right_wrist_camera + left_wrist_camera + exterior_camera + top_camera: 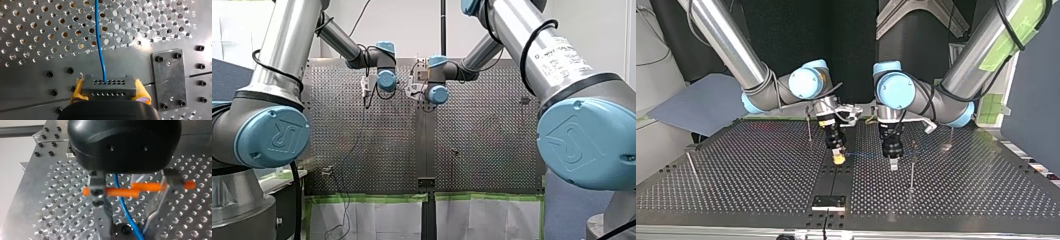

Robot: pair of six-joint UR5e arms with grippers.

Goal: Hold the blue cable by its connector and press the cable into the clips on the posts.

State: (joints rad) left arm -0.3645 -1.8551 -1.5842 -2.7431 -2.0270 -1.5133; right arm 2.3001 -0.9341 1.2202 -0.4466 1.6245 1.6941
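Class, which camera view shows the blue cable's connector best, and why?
Right wrist view: the connector sits clamped between my right gripper's yellow pads. Top view shows only those pads; front and left wrist views don't show it.

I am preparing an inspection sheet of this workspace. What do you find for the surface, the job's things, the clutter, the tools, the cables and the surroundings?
Surface: perforated table, with a screwed plate at its middle seam.
Job's things: blue cable leaves the dark connector; thin posts stand upright; their clips are too small to tell.
Clutter: nothing seen.
Tools: right tool, yellow pads, shut on the connector; left tool, fingers apart, the blue cable running between them.
Cables: a black cable hangs below my left arm.
Surroundings: green tape along the table's near edge in the front view.
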